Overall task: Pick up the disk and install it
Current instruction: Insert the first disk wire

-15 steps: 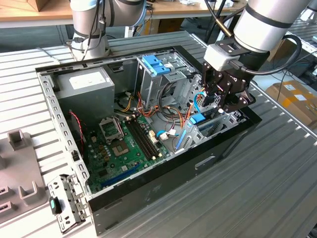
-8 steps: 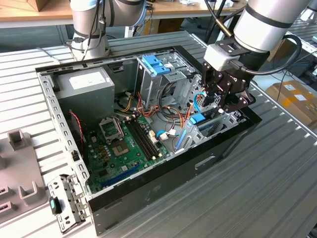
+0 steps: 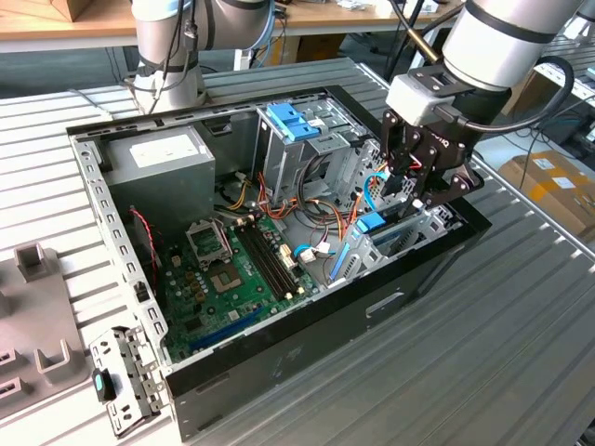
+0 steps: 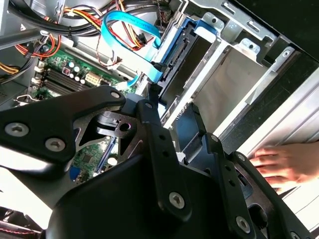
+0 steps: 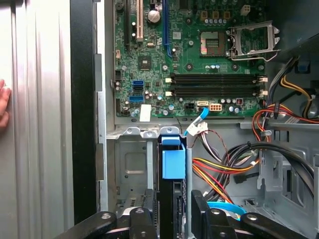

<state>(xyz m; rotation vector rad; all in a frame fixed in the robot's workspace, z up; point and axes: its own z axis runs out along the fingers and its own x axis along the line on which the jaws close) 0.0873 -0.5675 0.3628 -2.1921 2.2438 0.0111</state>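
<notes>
The disk [image 5: 173, 164] stands on edge with its light-blue caddy rail showing, part way down in the metal drive bay [image 5: 130, 164] at the corner of the open computer case [image 3: 279, 358] on the exterior view's right. My black gripper [image 5: 173, 200] reaches down from above, one finger on each flat side of the disk, shut on it. In the second wrist view the disk [image 4: 175, 62] runs on from the fingers [image 4: 150, 112] into the bay. In the exterior view my gripper [image 3: 414, 190] hangs over the blue rail [image 3: 370, 223].
A bundle of cables [image 5: 234, 164] and a blue ribbon cable [image 4: 124, 25] lie close beside the bay. The motherboard [image 3: 232, 269], a grey power-supply box [image 3: 163, 158] and a drive cage with a blue latch [image 3: 293, 119] share the case. A person's hand [image 4: 284, 164] rests on the table outside the case wall.
</notes>
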